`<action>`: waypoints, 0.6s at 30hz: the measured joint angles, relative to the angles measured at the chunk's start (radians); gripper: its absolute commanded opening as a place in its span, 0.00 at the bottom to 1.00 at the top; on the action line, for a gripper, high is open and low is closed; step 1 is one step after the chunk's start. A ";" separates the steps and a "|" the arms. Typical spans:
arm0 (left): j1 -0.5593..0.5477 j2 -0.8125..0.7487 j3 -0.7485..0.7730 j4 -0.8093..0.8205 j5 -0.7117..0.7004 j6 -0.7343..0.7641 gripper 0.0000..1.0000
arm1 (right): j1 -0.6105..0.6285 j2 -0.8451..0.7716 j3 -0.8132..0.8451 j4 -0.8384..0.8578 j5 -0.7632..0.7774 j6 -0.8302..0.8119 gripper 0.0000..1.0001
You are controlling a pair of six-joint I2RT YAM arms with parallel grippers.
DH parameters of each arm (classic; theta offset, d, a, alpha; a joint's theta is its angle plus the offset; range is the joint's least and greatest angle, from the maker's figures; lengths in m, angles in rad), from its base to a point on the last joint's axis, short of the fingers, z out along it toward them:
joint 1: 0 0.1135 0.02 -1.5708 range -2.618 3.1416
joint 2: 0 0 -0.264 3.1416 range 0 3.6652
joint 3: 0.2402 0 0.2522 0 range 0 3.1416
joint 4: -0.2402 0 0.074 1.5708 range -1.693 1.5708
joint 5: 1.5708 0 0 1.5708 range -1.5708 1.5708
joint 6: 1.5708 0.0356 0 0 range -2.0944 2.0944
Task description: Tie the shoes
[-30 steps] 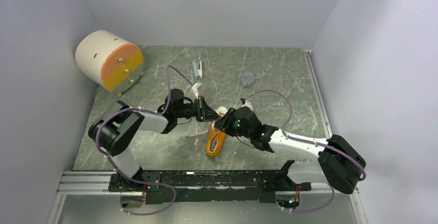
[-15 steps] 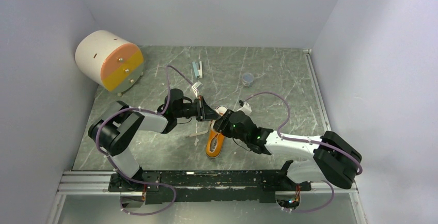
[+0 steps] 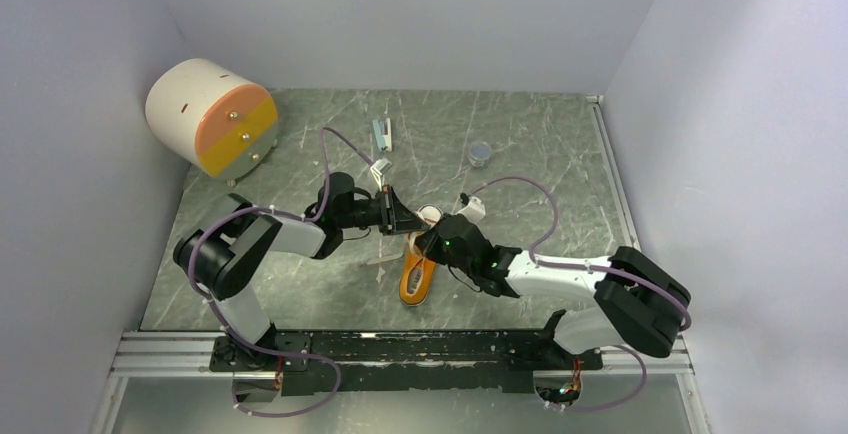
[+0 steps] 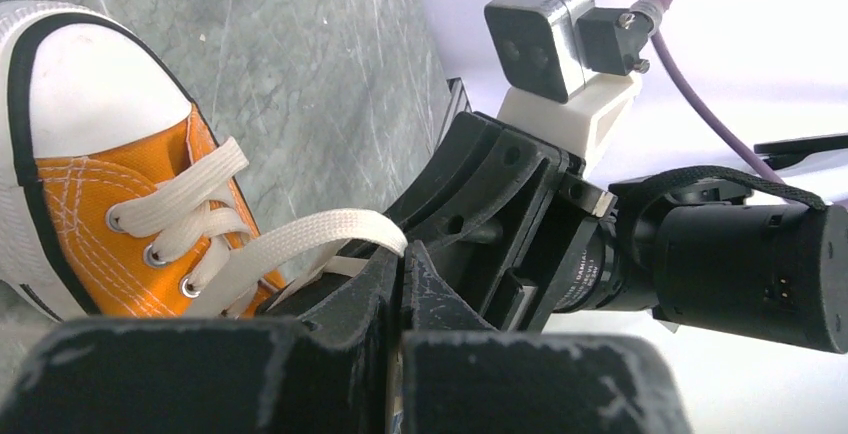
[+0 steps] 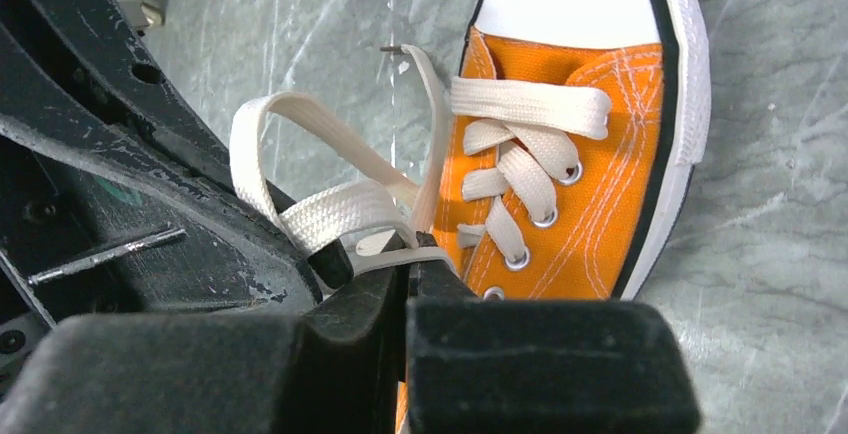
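While the small orange canvas sneaker with its white rubber toe cap (image 3: 417, 274) lies just below the middle of the overhead view, toe toward the top of the frame, its long white laces (image 5: 300, 154) rise from the eyelets into the space between the two arms. The left gripper (image 4: 402, 264) has its fingers pressed together on a flat strand arching slackly from the shoe. The right gripper (image 5: 408, 269), whose fingers stood apart a second ago, has reached further in toward the left arm and now appears pinched shut on a thinner strand beside the standing loop. Both ends look held, so the crossing or pulling of the knot could likely begin; a slip from either pinch would undo that. Further out on the grey marbled table (image 3: 560, 164) sit a white-and-orange cylinder (image 3: 210, 114) at upper left and a small grey disc (image 3: 480, 153) near the top.
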 measured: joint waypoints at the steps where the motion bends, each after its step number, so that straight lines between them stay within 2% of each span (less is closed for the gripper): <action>1: 0.000 0.000 0.000 -0.001 0.006 0.001 0.05 | -0.002 -0.002 0.007 -0.021 0.001 0.007 0.00; 4: -0.001 0.000 0.000 -0.001 0.021 0.000 0.05 | -0.003 -0.042 0.028 -0.106 -0.030 -0.011 0.00; 7: -0.001 0.000 0.000 -0.010 0.035 0.004 0.05 | -0.011 -0.108 0.110 -0.303 -0.101 -0.067 0.00; 12: -0.001 -0.001 0.006 -0.055 0.053 0.027 0.05 | -0.031 -0.160 0.232 -0.572 -0.320 -0.172 0.00; 15: -0.007 -0.003 0.016 -0.092 0.088 0.046 0.05 | -0.064 -0.139 0.286 -0.748 -0.437 -0.257 0.00; 18: -0.014 -0.005 0.018 -0.127 0.117 0.057 0.05 | -0.101 -0.062 0.412 -0.941 -0.533 -0.378 0.00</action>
